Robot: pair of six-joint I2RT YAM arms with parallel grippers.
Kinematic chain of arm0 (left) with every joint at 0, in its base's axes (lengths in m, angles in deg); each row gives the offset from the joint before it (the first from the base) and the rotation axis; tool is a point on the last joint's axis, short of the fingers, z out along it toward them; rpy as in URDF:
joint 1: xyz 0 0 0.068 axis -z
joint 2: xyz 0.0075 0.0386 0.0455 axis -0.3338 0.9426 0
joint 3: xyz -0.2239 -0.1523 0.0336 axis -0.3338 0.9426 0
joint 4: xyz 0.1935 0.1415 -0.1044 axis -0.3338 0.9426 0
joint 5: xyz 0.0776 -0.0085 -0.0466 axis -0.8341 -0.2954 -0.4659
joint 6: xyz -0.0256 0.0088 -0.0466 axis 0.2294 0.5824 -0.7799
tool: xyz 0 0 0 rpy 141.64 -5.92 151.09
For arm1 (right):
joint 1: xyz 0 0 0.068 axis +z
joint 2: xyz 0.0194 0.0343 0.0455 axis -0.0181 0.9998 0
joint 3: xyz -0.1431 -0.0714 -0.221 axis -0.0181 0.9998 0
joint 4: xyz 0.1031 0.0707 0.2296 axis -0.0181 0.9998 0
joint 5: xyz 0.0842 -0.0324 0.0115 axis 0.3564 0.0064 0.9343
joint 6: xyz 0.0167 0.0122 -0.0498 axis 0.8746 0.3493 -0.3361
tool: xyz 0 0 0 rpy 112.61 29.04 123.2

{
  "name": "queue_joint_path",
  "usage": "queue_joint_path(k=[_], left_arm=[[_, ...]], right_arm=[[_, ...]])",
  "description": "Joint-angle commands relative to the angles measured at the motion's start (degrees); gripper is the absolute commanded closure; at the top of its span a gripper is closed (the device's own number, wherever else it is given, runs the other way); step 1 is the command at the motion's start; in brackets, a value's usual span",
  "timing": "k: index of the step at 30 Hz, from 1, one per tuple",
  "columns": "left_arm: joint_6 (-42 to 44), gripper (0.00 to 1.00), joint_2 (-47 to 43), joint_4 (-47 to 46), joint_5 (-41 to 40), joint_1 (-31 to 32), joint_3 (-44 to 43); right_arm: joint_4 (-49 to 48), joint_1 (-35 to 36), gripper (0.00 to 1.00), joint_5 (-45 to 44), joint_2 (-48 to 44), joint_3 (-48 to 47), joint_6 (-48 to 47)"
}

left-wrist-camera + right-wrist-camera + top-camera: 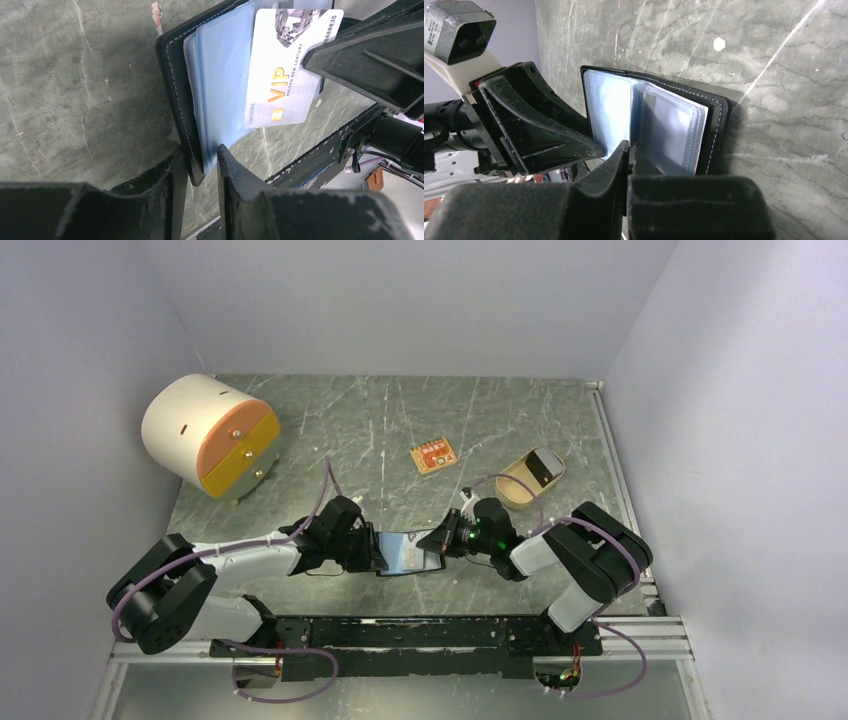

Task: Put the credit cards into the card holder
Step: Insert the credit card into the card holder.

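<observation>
— Closest to the lens, the left fingers [230, 172] pinch one edge of the card holder [175, 90], with the black cover and bluish sleeves caught between them.
— Where is it?
— Open, held between the two arms near the front edge of the table [400, 420]. I cannot tell whether it touches the surface.
— And the credit card [285, 70]?
— Pale, with gold VIP lettering, tilted against the sleeves. The right fingers [614, 170] are pressed together on the middle of one long edge. From the right wrist it is edge-on and hardly shows, and I cannot tell whether it has entered a pocket.
— The arms?
— Both reach low and inward, wrists facing each other across the holder.
— Farther out?
— A second card [541, 468], dark-faced, lies in the tan tray [512, 492] beyond the right wrist. Then come an orange square [432, 456], its markings too small to read, and a white drum [190, 420] with drawers.
</observation>
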Motion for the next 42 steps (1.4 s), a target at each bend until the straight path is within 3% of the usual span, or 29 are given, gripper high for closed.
queue_joint_path(k=[1, 11, 16, 26, 33, 42], left_arm=[[0.5, 0.67, 0.6, -2.1, 0.7, -0.3, -1.8], [1.0, 0.68, 0.7, -1.5, 0.4, -0.2, -2.3], [1.3, 0.68, 1.1, -0.9, 0.4, -0.3, -3.0], [1.4, 0.68, 1.1, -0.9, 0.2, -0.3, -3.1], [1.4, 0.68, 0.6, -0.3, 0.0, -0.2, -3.3], [1.4, 0.68, 1.5, -1.2, 0.4, -0.3, -3.2]], right_arm=[[3.4, 0.5, 0.98, 0.2, -1.2, -0.2, -2.5], [5.5, 0.5, 0.98, 0.0, -1.1, -1.2, -2.5], [2.6, 0.5, 0.92, 3.2, 2.0, -2.4, -4.0], [10.7, 0.5, 0.83, 1.8, 1.7, -5.3, -7.5], [22.2, 0.5, 0.91, -4.2, -5.1, -5.3, -8.5], [17.7, 1.3, 0.91, -2.5, -2.9, -4.6, -7.0]])
